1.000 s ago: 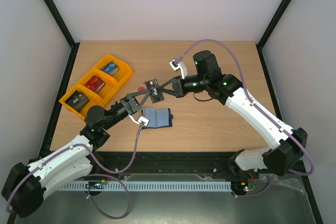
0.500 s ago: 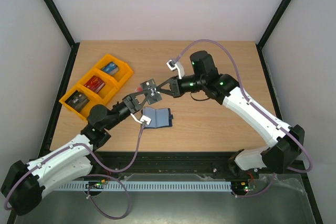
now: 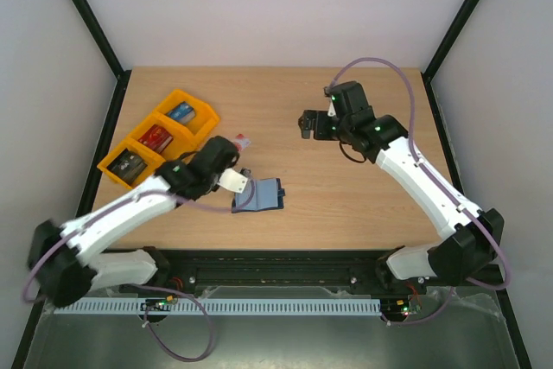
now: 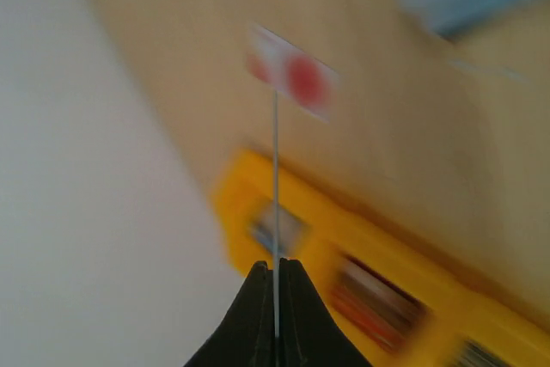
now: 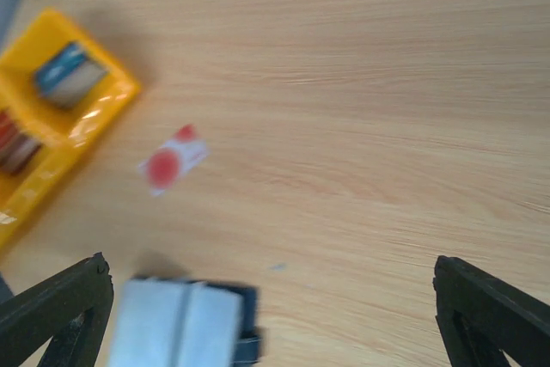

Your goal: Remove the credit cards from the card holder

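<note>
Though nothing on the pale wooden worktop [image 3: 346, 205] carries writing sharp enough to read, the largest thing on it, the orange-yellow plastic three-compartment tray [image 3: 199, 103], holds a blue-and-white, a red and a dark item whose labels are only smears of colour. Nearer the arms lies the small navy-blue folding card holder [image 3: 259, 195], spread open with its lighter blue pocket side up. It looks soft and light, so I judge it would slide or lift if a card were dragged from a pocket without the cover pinned down; whether any card sits in those pockets I cannot tell. On the far side of the card holder, toward the tray and apart from the holder, the white rectangular card with a red round mark [image 5: 172, 161] lies flat on the wood, out of the pockets, and no lettering shows on it. Just on the tray side of the card holder, the left gripper [image 4: 275, 268] has its fingers pressed together on a thin, stiff card seen edge-on [image 4: 275, 195], a pale line whose face, and any print, is hidden. Such cards should be light, rigid and slick: best nipped by a short edge, and awkward to raise once flat. Well away from the card holder on its other side, the right gripper [image 5: 271, 268] has its fingers spread wide, holding nothing.
</note>
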Motion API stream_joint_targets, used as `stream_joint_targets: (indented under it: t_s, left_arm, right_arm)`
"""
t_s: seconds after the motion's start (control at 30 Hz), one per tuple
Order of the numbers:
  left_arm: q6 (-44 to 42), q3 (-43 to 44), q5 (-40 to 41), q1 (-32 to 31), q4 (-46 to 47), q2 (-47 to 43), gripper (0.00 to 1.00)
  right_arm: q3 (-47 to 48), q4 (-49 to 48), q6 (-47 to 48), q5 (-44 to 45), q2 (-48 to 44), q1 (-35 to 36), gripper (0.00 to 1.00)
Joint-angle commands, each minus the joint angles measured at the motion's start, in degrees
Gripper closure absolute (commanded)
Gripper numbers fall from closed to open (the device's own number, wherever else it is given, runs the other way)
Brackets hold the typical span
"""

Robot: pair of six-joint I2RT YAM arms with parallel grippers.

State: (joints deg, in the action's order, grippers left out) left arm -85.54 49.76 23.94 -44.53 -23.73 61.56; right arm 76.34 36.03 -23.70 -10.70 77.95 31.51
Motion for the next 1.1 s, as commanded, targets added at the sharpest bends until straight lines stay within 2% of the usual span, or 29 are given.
stream_joint_targets:
  t_s: [0.0,0.1,0.17,0.33,0.5,0.7,0.9,1.07]
  left_arm:
    - [29.70,11.47,11.88,6.47,-38.37,16.05,0.98]
    - [41.18,23.31,8.64,15.56,-48.46,26.31,0.98]
    - [44.87,28.30,10.00,21.70,-50.44,29.93,0.98]
    - [48.06,32.69,15.43,35.65,-48.39,33.88,0.98]
    - [48.01,32.86,16.87,45.77,-38.40,35.58,0.98]
    - [48.92,28.57,15.15,50.90,-28.92,36.81,0.98]
    - [48.30,23.99,10.24,51.49,-22.51,36.65,0.98]
    - [46.15,21.81,9.43,51.92,-16.93,36.98,0.98]
  right_arm:
    - [0.17,5.93,-1.48,11.82,-0.20,-1.72,0.01]
    - [0.32,6.55,-0.48,11.35,0.56,-2.05,0.01]
    - [0.82,6.76,0.15,11.01,1.16,-2.24,0.01]
    - [1.67,6.53,1.85,11.31,1.50,-2.65,0.01]
    - [4.14,8.03,2.66,11.14,3.06,-2.77,0.01]
    - [6.42,9.64,1.02,11.54,3.71,-2.77,0.01]
    - [7.68,11.05,-0.90,10.42,4.24,-2.77,0.01]
    - [8.66,11.45,-1.99,9.94,4.87,-2.77,0.01]
